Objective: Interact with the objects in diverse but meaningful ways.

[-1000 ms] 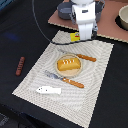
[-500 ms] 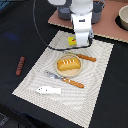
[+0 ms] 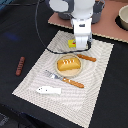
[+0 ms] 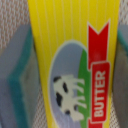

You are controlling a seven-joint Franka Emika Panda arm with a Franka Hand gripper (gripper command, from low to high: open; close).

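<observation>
Black table [image 3: 20, 30] carries a pale striped mat [image 3: 95, 85], laid at a slant. On mat: bread loaf [image 3: 68, 64] at centre, butter block [image 3: 73, 44] at 12 o'clock, knife [image 3: 86, 57] at 2, fork [image 3: 65, 79] at 6, white fish [image 3: 48, 90] at 7. Sausage [image 3: 20, 65] lies off mat at 9, directly on table.

black tabletop [image 3: 20, 30] | striped cream placemat [image 3: 95, 75] | tan board [image 3: 107, 30] behind
</observation>
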